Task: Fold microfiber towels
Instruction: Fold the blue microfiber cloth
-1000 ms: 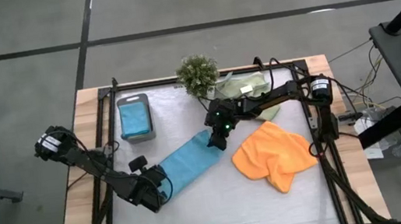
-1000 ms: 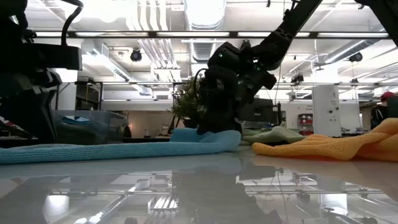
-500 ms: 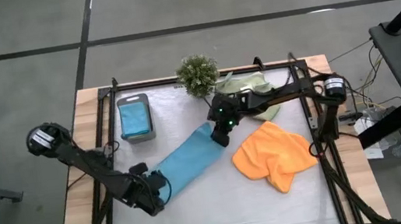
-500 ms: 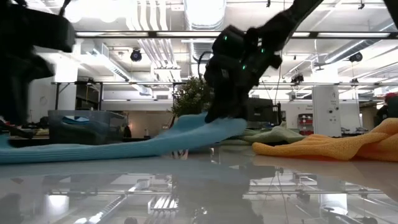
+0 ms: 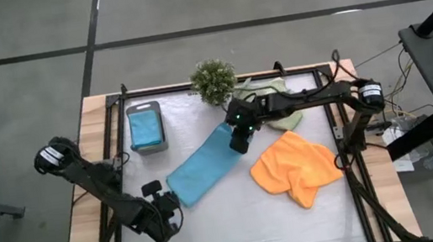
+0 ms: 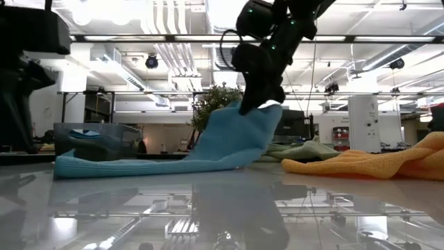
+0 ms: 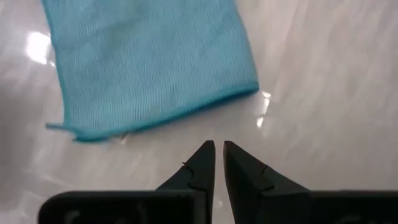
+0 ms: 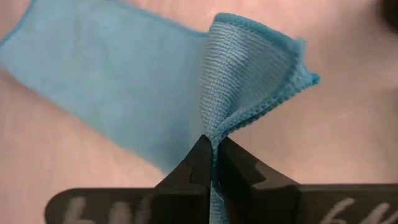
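Judging from how things lie, you are only partway through the second towel. Your right gripper [image 5: 239,145], at centre frame in the high view, has its fingers pinched tight on the far end of the blue towel [image 5: 202,168], lifting that end clear of the table [image 5: 239,220] while the near end lies flat. Your left gripper [image 5: 168,218], lower left, sits just beside that flat end with fingers nearly closed on nothing. One blue towel [image 5: 146,127] already rests folded in the grey tray [image 5: 148,144], upper left. The orange towel [image 5: 295,166] at centre right and the sage-green towel [image 5: 268,95] beside the plant [image 5: 212,80] remain crumpled.
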